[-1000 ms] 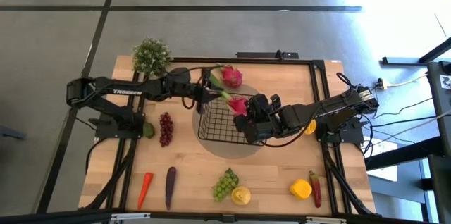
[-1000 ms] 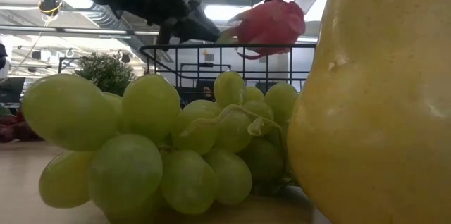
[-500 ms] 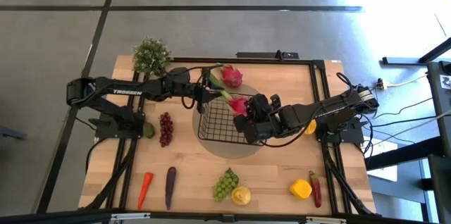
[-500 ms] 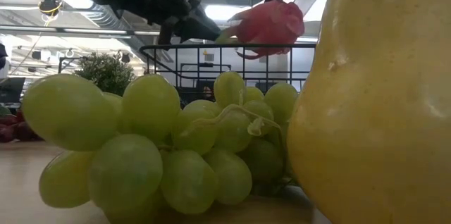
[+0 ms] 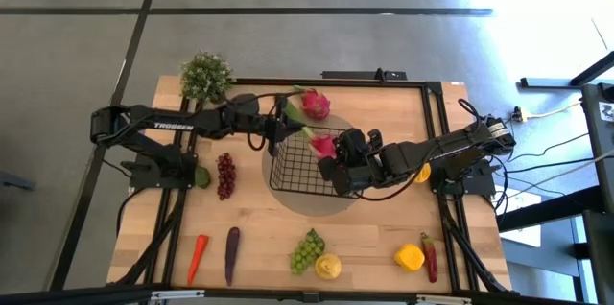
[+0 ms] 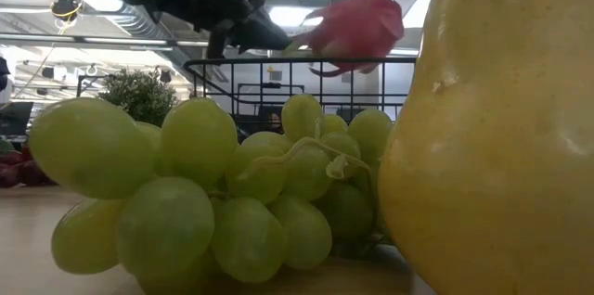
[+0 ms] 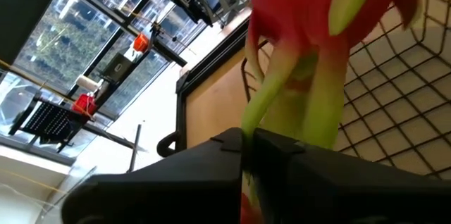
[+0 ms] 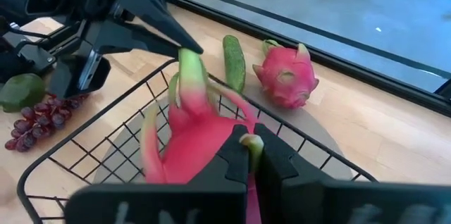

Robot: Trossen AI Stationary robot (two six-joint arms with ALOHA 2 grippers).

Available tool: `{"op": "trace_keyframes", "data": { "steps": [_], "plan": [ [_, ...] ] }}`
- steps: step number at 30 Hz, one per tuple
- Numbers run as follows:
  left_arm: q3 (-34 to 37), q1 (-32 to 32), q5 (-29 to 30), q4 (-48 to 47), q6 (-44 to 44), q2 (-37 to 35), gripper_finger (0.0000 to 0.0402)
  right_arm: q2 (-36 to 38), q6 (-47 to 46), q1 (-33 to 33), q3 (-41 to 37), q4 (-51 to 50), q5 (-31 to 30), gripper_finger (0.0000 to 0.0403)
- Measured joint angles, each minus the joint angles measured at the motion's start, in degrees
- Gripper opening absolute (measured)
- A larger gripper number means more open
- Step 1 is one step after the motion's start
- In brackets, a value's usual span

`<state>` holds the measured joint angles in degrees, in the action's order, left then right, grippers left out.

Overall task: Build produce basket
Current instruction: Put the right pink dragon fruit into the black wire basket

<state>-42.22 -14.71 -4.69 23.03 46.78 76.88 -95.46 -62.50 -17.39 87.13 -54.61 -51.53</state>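
Note:
A pink dragon fruit with green leaf tips hangs over the black wire basket, held between both grippers. My left gripper comes from the table's left and is shut on one of its long green leaves. My right gripper comes from the right and is shut on the fruit's other end. A second dragon fruit and a green cucumber lie on the table just beyond the basket's far rim. My left gripper pinches a long green leaf of the dragon fruit between its two fingers, near the leaf's free end. The fingers come about level from the table's left. The fruit hangs clear above the basket rim. My right gripper pinches a small green-tipped scale at the end of the dragon fruit nearest it. The fingers slant down from the table's right. The fruit stretches away from them over the basket mesh, lifted clear.
A bushy plant stands at the far left corner. Purple grapes and a lime lie left of the basket. Along the near edge lie a carrot, an eggplant, green grapes, a yellow pear, a yellow pepper and a chili.
My left gripper has shut on the dragon fruit's long green leaf without shifting its place. The fruit has tipped a little and stays above the basket in my right gripper.

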Motion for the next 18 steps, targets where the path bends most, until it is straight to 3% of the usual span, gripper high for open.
{"op": "trace_keyframes", "data": {
  "steps": [8, 18],
  "plan": [
    [0.0, 2.09, 0.3, -0.03, 0.3, 0.0, 0.0001, 0.0, 0.01, 1.8, 0.0, 0.5, 6.62, 0.0022],
    [-0.02, 2.46, 1.11, -0.59, 0.35, 0.0, 0.0, 0.0, 5.89, 2.95, 0.0, 3.55, 6.58, 0.0099]
  ]
}}
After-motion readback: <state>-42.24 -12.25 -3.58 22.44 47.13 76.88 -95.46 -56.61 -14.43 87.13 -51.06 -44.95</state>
